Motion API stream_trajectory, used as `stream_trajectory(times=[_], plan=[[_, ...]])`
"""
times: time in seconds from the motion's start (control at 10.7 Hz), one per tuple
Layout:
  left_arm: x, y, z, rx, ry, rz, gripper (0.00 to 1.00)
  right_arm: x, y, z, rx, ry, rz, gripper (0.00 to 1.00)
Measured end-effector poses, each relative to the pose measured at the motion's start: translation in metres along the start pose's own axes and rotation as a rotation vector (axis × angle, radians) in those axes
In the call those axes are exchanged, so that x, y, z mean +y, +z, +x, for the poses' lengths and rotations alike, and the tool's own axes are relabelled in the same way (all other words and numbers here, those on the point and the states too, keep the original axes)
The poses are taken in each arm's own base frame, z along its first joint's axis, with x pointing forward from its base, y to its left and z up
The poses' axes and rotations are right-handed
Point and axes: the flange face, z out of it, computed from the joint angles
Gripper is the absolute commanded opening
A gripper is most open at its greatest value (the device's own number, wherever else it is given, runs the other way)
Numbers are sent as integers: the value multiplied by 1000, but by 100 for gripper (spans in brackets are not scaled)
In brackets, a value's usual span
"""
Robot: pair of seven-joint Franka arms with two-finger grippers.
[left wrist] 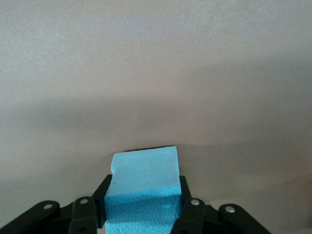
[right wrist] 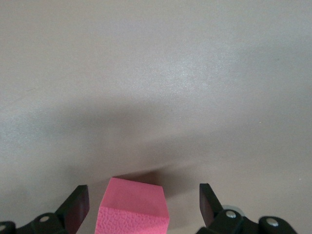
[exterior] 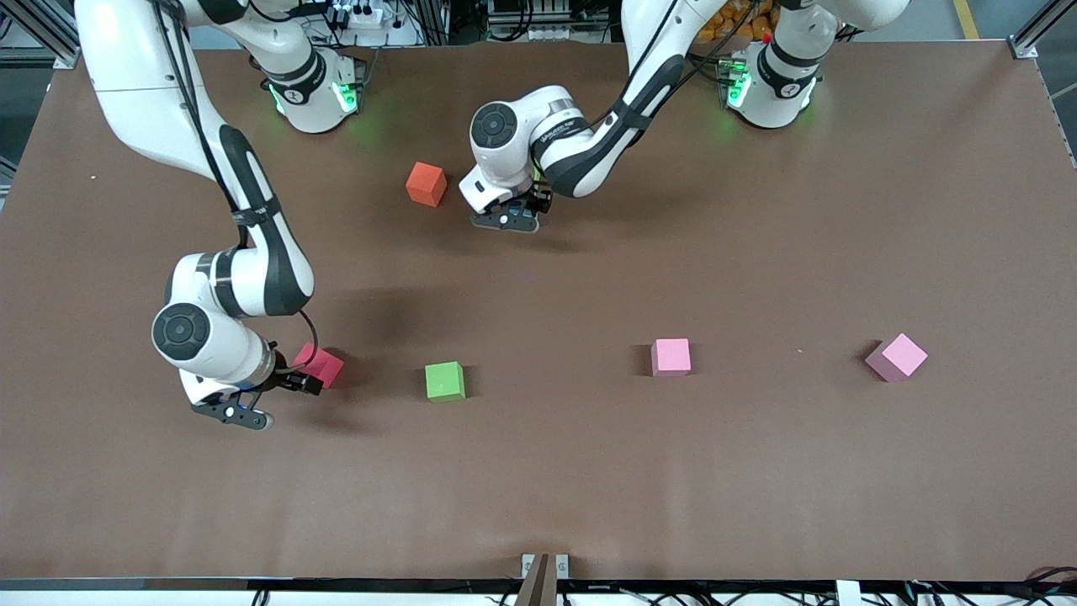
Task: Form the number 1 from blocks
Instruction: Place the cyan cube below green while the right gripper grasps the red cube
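Note:
My left gripper is low over the table beside the orange cube, shut on a light blue block. Its fingers press both sides of that block, which the hand hides in the front view. My right gripper is above the red block toward the right arm's end of the table. It is open, and the red block sits on the table below the fingers. The green block, the pink block and the purple block lie apart in a rough row.
An orange cube sits close to the left gripper, toward the robots' bases. The brown table is bare nearer the front camera. A small metal bracket stands at the table's near edge.

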Motion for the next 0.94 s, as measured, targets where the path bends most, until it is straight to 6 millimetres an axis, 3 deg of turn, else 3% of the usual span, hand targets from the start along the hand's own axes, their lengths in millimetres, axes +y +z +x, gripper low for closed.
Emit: stream_trajectory(times=[0.38,0.75,0.94], plan=[[-1,-6,1,4,-2,-19,0,1,1,-1,-38,61,50,100],[4,-3,-9,-7,2,-19,0,45,16,4,-150,191,88,100],[4,-2,-10,-10,2,-17,0,44,16,4,-168,225,125,100]])
